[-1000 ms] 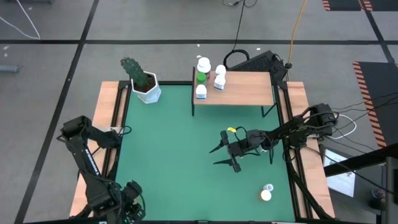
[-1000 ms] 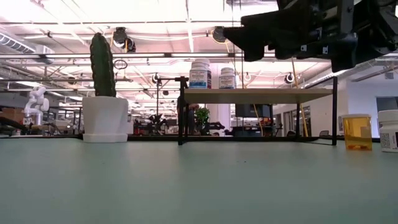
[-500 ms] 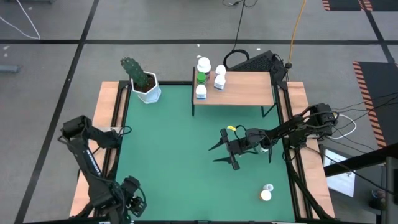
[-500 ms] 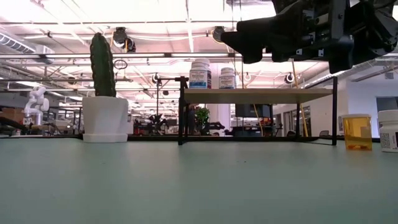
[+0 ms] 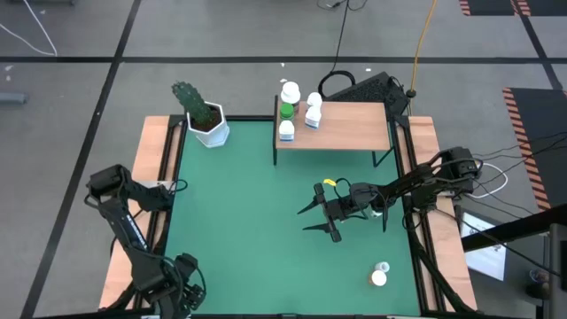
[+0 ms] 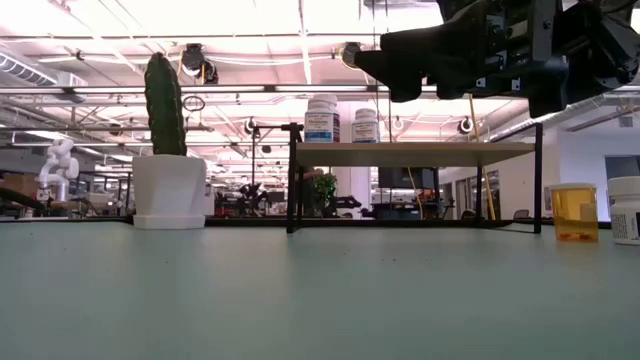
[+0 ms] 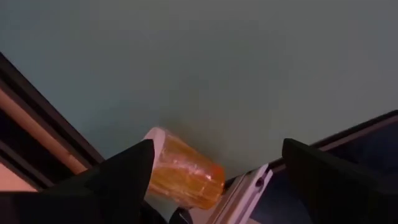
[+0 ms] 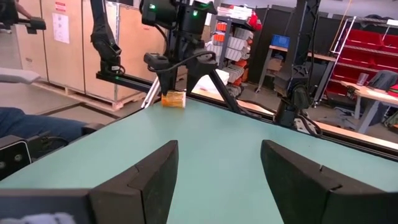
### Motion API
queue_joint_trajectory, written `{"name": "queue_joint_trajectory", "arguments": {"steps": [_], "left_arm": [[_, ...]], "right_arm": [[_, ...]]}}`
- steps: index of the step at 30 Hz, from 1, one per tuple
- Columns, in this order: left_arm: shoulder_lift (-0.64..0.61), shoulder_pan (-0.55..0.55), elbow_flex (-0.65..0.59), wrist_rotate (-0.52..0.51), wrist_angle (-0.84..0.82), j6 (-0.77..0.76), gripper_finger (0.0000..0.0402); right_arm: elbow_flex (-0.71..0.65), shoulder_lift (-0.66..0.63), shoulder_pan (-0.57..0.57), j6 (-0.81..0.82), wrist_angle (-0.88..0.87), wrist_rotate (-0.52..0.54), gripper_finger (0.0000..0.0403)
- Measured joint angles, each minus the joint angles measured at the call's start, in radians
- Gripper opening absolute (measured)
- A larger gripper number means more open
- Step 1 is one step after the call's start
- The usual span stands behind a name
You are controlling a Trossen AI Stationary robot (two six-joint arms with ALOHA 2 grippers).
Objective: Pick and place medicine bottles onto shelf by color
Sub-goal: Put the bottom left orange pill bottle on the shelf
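Observation:
Several medicine bottles (image 5: 288, 111) with white caps stand at the left end of the light-wood shelf (image 5: 350, 127). Two more, an orange one (image 6: 574, 212) and a white one (image 6: 625, 210), stand on the green mat near its near right corner. Another orange bottle (image 7: 185, 169) lies on its side at the mat's near left edge. My left gripper (image 7: 217, 146) hangs open over it, one finger on either side. My right gripper (image 5: 303, 222) hovers open above the middle of the mat, in front of the shelf, pointing toward the table's left. My left gripper has one finger (image 7: 121, 177) close against the side of the lying orange bottle, which rests on the mat. I cannot tell whether that finger touches it; the other finger stands well apart from it.
A white pot with a green cactus (image 5: 205, 115) stands at the mat's far left corner. Wooden strips (image 5: 155, 177) edge the mat on both sides. The shelf's right part (image 5: 363, 124) is bare board. Cables and a dark box lie behind the shelf.
In the low view my right gripper has shifted a little toward the table's left, staying open above the mat. The bottles have kept their places.

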Motion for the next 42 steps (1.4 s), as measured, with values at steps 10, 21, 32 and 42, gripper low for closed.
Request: {"name": "queue_joint_trajectory", "arguments": {"steps": [10,21,32,42], "left_arm": [[-0.001,0.008,0.001,0.213,-0.004,-0.242,0.0341],[0.028,-0.01,-0.003,0.154,0.047,-0.36,0.0322],[0.135,-0.026,-0.004,0.223,0.064,-0.311,0.0287],[0.15,-0.003,-0.005,0.154,0.028,-0.205,0.0217]], "right_arm": [[0.033,0.0,-0.006,0.076,-0.014,0.03,0.0222],[0.033,0.0,-0.005,0.076,-0.049,0.03,0.0222],[0.033,0.001,-0.005,0.087,-0.037,0.031,0.0222],[0.033,0.001,-0.005,0.075,-0.037,0.031,0.0222]]}}
